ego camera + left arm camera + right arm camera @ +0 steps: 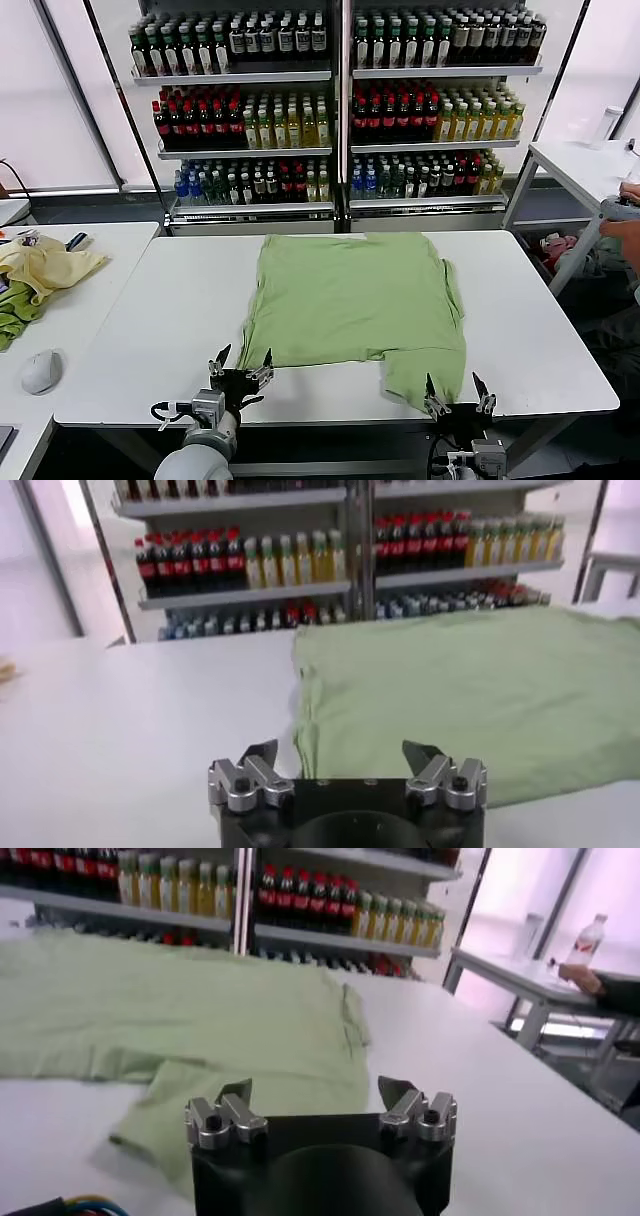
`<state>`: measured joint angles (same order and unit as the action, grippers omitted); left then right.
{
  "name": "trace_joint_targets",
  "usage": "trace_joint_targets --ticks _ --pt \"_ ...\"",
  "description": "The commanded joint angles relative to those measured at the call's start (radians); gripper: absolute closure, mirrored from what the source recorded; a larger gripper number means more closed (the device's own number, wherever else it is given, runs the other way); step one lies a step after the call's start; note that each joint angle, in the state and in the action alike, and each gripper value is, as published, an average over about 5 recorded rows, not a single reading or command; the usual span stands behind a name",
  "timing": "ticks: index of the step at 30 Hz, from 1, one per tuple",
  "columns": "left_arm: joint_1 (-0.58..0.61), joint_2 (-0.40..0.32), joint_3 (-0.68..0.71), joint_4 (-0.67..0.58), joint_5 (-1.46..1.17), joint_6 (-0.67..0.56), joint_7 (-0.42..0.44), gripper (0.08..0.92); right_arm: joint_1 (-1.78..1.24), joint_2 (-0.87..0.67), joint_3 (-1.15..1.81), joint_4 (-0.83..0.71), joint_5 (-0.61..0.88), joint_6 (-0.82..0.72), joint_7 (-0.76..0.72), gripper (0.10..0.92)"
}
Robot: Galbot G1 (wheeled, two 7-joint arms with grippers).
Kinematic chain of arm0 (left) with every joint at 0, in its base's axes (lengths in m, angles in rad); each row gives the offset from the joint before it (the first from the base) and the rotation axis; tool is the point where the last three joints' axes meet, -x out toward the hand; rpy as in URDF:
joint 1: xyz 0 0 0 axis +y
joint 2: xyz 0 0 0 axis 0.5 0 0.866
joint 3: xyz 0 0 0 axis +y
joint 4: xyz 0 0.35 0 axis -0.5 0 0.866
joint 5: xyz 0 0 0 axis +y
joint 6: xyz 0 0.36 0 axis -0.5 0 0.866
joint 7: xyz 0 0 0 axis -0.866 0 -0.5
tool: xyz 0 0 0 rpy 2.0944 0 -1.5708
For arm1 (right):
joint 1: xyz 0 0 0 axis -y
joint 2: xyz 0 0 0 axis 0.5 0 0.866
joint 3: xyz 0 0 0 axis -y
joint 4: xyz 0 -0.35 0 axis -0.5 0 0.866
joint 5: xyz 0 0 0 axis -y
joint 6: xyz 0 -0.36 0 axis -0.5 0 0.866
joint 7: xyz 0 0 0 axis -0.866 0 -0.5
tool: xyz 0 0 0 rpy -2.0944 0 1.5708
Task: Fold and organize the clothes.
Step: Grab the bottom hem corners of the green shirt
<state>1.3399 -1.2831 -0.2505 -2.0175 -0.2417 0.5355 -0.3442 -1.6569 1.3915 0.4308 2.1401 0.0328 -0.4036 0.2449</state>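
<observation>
Shirt (355, 295): light green, spread flat, plain side up, on the white table (540, 330); collar end toward the robot's right, hem toward the robot's left.
Shirt shape: one flap of cloth on the robot's right reaches down to the table's near edge; rest of the near side edge lies further in.
Left gripper (240, 364): at the near table edge, just at the shirt's near left corner; fingers spread wide, nothing between them.
Left wrist view: shirt (470, 695) lies ahead of the left gripper (347, 756); its edge runs just beyond the fingertips (262, 752); contact cannot be told.
Right gripper (459, 391): at the near edge, right by the hanging flap; fingers spread wide, holding nothing.
Right wrist view: flap and shirt (190, 1018) sit directly ahead of the right gripper (318, 1094), close to the fingertips (236, 1093).
Side table (80, 300): on the robot's left, carrying a pale yellow cloth (45, 265), a darker green cloth (15, 315) and a white mouse (41, 371).
</observation>
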Motion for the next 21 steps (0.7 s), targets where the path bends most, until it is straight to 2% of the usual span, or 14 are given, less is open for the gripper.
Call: trace_joint_targets --ticks 1,5,9,12,21 --pt "-0.051 0.0 0.017 0.073 -0.007 0.047 -0.045 0.177 -0.005 0.007 -0.013 -0.023 -0.006 -0.038 0.006 0.203" --pt "-0.046 0.001 0.023 0.074 -0.011 0.047 -0.044 0.177 -0.005 0.014 -0.019 -0.035 0.007 -0.045 0.011 0.222" --pt "-0.042 0.003 0.032 0.07 -0.027 0.046 -0.042 0.193 -0.006 0.02 -0.021 -0.037 0.042 -0.048 0.016 0.318" --pt "-0.039 0.007 0.033 0.065 -0.056 0.047 -0.042 0.256 -0.005 0.023 -0.02 -0.034 0.067 -0.05 0.017 0.404" --pt "-0.034 0.031 0.027 0.062 -0.116 0.047 -0.04 0.514 -0.003 0.021 -0.002 -0.022 0.106 -0.045 0.009 0.663"
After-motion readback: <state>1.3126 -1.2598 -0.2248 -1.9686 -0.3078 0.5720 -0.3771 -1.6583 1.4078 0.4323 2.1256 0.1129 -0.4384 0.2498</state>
